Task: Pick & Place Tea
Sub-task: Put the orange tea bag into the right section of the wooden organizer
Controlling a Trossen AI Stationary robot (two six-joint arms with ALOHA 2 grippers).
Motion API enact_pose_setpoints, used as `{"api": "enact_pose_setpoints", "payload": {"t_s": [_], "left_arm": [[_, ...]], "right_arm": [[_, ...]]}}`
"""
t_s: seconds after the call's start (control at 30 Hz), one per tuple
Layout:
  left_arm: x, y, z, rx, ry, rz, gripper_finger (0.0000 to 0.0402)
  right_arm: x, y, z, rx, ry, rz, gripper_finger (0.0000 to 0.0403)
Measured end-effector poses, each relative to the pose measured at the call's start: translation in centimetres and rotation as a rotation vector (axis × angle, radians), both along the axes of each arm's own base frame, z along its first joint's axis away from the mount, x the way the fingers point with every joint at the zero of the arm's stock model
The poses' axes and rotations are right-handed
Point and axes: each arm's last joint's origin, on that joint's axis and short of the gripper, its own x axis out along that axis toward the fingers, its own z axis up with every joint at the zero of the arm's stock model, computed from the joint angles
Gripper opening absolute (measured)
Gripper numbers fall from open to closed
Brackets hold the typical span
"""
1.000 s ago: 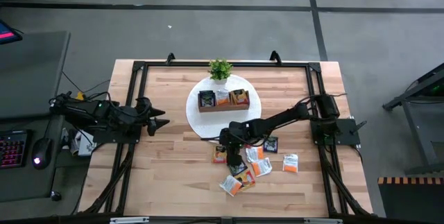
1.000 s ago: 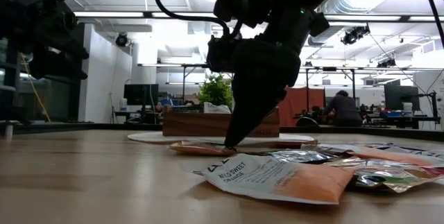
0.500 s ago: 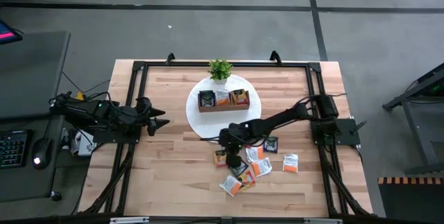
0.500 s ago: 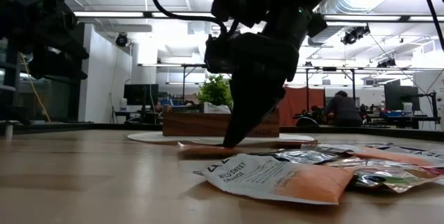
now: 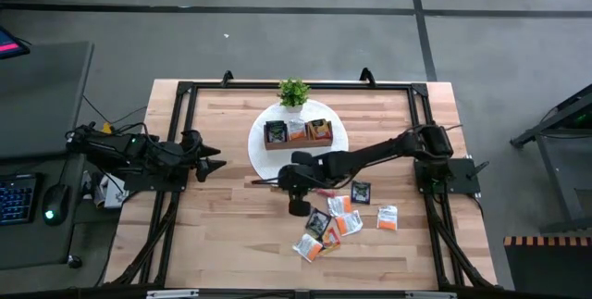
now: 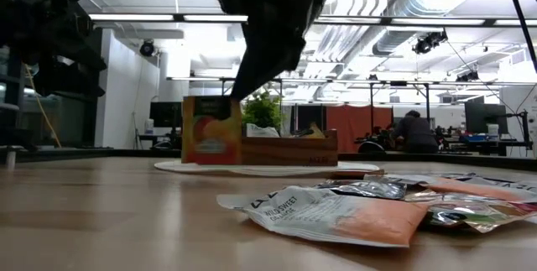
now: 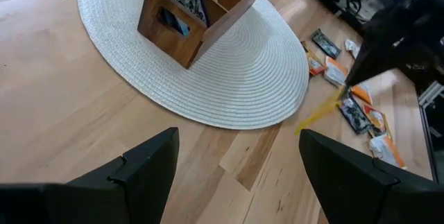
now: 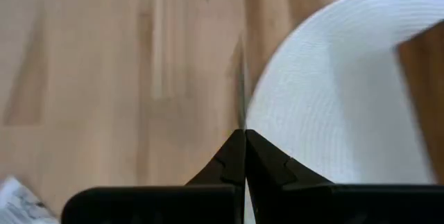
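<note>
Here the right gripper (image 6: 239, 93) is seen raised above the tabletop, its fingers pressed together on the top edge of an orange tea sachet (image 6: 211, 130), which hangs upright clear of the wood. In the high view this gripper (image 5: 277, 180) is placed just off the front edge of the round white mat (image 5: 264, 162), toward the middle of the tabletop (image 5: 222, 234). The sachet is shown edge-on as a thin line in the right wrist view. On the mat a brown wooden tray (image 5: 298, 133) is set, with sachets standing in its compartments, and a small green plant (image 5: 293, 92) is found at the mat's far edge. The remaining tea sachets (image 5: 335, 225) are scattered in a loose, partly overlapping heap nearer the front edge, right of centre. The left gripper (image 5: 218, 163) is held near the left edge of the tabletop, its fingers (image 7: 142, 172) spread wide apart and empty.
</note>
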Motion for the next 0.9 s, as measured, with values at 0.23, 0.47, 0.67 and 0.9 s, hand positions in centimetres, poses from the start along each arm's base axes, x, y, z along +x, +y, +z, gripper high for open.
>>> {"api": "enact_pose_setpoints", "payload": {"t_s": [0.23,0.47,0.67,0.9], "left_arm": [[0.0,0.0,0.0,0.001,0.000,0.001,0.0296],[0.0,0.0,0.0,-0.001,0.002,-0.003,0.0296],[0.0,0.0,0.0,0.002,0.003,0.002,0.0296],[0.0,0.0,0.0,0.003,0.004,0.003,0.0296]], "right_arm": [[0.0,-1.4,2.5,-0.109,0.066,-0.038,0.0000],[-0.4,-3.1,4.2,-0.164,0.146,-0.084,0.0000],[-1.9,-5.5,6.3,-0.209,0.186,-0.141,0.0000],[-4.5,-9.0,9.6,-0.261,0.197,-0.176,0.0000]]}}
